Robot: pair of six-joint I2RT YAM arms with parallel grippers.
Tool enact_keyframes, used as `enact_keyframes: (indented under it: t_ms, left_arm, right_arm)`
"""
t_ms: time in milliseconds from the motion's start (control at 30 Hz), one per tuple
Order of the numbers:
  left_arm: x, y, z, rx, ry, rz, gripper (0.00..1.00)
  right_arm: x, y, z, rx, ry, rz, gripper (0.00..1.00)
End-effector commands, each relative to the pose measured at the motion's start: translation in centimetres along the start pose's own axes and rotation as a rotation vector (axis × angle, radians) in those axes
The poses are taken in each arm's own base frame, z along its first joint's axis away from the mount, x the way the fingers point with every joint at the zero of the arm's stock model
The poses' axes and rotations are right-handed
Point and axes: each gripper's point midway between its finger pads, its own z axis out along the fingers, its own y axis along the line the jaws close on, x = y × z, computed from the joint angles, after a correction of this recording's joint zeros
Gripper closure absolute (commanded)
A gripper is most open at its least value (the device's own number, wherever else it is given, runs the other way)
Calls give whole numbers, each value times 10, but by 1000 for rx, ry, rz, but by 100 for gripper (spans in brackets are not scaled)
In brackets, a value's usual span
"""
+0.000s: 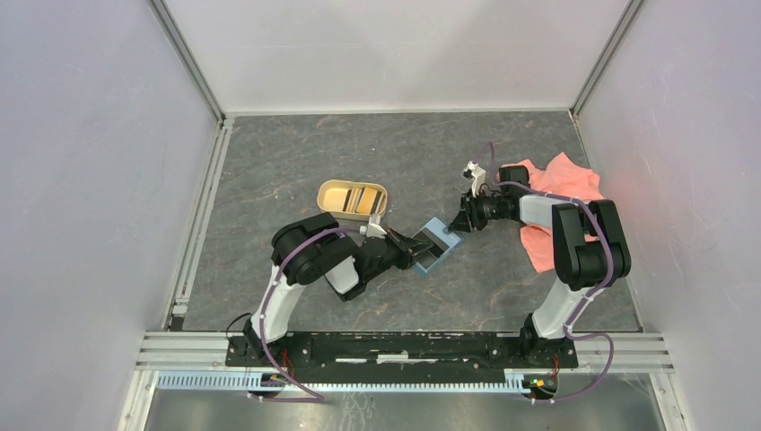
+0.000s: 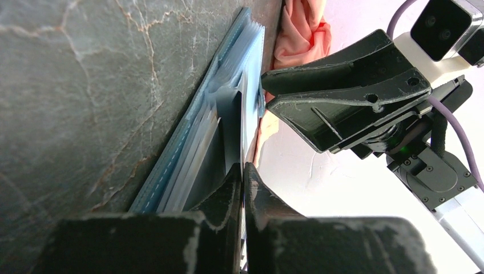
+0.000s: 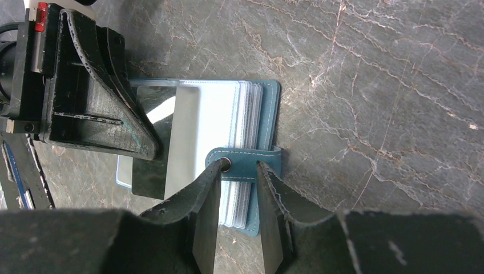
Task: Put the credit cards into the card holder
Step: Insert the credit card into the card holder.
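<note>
The table (image 1: 296, 162) was a dark grey slab with pale marbled veins, walled by white panels at left, right and far side. Three things lay on it. A tan oval tray (image 1: 323, 190) sat a little left of centre. The teal card holder (image 1: 437, 238) lay open just right of and nearer than the tray. A crumpled pink cloth (image 1: 561, 180) lay toward the right edge.

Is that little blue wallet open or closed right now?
Open. The card holder lies spread flat on the table, with its clear inner sleeves exposed and its snap strap unfastened.
</note>
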Motion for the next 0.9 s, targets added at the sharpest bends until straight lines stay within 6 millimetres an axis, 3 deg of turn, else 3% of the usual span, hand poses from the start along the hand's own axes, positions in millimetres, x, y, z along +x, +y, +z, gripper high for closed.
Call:
enact_keyframes:
  t_ms: [0,133,267,433,633,700,733,767,867]
  left_arm:
    - [10,22,7,-111,77,-13,82]
    - [11,26,3,-152,90,8,69]
    - [13,29,3,-165,99,10,66]
    - [14,31,5,-172,105,8,66]
    - [11,31,3,-171,102,11,66]
    - [9,31,2,-172,101,13,66]
    - [9,31,2,-172,101,13,66]
    - [8,31,1,-172,102,14,66]
    - [8,31,3,-169,104,16,66]
  right_arm:
    - [-15,0,-5,2,-17,-41,65]
    - [-29,0,-16,37,-32,-113,61]
    - [-46,4,-32,90,-60,-237,45]
    - [-61,25,-47,63,-106,-399,28]
    - [-39,82,-41,-238,-97,-651,22]
    - [-30,87,-38,-256,-68,-735,16]
    - [-25,86,-36,-247,-57,-753,6]
    - [-23,84,-34,-226,-54,-773,2]
    - [-19,76,-26,-114,-50,-838,2]
